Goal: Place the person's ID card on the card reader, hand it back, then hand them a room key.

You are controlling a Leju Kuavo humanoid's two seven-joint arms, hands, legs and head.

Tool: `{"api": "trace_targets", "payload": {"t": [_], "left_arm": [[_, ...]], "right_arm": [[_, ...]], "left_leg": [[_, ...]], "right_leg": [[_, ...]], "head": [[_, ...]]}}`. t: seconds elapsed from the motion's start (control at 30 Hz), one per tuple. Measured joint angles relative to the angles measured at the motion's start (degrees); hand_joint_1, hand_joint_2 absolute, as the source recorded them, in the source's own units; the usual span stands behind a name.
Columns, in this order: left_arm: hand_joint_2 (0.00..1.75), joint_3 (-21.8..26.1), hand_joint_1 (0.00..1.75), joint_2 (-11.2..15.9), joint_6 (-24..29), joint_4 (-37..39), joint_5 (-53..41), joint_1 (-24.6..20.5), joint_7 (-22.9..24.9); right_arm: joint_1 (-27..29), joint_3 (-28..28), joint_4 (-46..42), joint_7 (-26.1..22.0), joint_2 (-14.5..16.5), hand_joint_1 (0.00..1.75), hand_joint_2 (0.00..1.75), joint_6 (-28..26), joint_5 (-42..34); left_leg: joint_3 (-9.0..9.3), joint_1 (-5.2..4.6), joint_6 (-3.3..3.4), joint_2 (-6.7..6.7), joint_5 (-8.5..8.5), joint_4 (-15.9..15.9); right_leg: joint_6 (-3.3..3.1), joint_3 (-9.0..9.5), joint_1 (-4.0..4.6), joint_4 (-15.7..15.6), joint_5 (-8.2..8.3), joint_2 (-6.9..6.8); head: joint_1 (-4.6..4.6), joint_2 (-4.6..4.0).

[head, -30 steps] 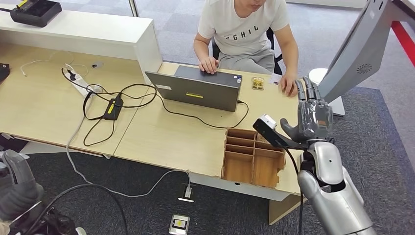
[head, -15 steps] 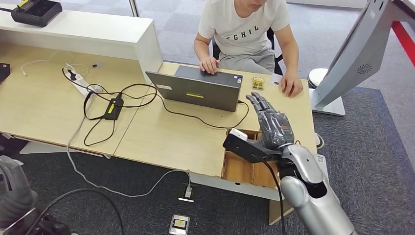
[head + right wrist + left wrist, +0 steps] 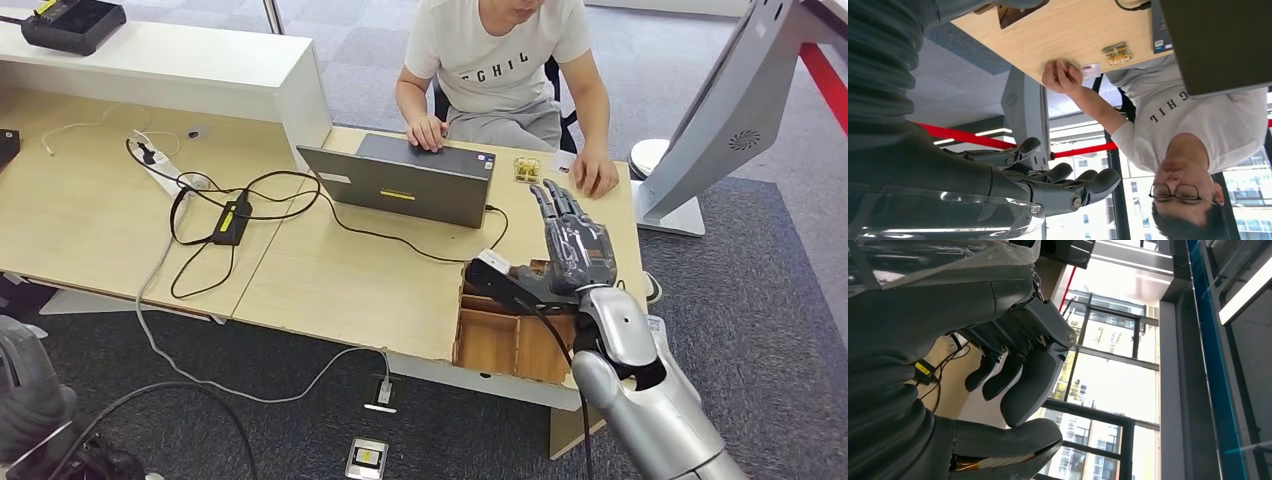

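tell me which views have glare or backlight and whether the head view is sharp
Head view: evenly lit and sharp, right hand and laptop crisp. Left wrist view: bright windows leave the left hand dark. Right wrist view: bright windows behind, ID card too small to read.

My silver right arm and dark hand point(image 3: 577, 245) are hiding part of the brown compartmented cardboard box point(image 3: 500, 335); the person's small white card point(image 3: 1091, 70) is staying too tiny to read.
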Motion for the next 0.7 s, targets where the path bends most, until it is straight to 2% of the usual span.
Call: {"api": "trace_targets", "payload": {"t": [0.7], "left_arm": [[1.75, 0.0, 1.61, 0.4, -0.3, 0.2, 0.6, -0.8, 0.0]], "right_arm": [[-0.2, 1.0, 8.2, 0.1, -0.9, 0.00, 1.75, 1.2, 1.2]], "left_leg": [[-0.01, 0.00, 0.00, -0.01, 0.00, 0.0]], "right_leg": [[0.00, -0.01, 0.00, 0.0, 0.00, 0.00]], "head": [[-0.01, 0.00]]}}
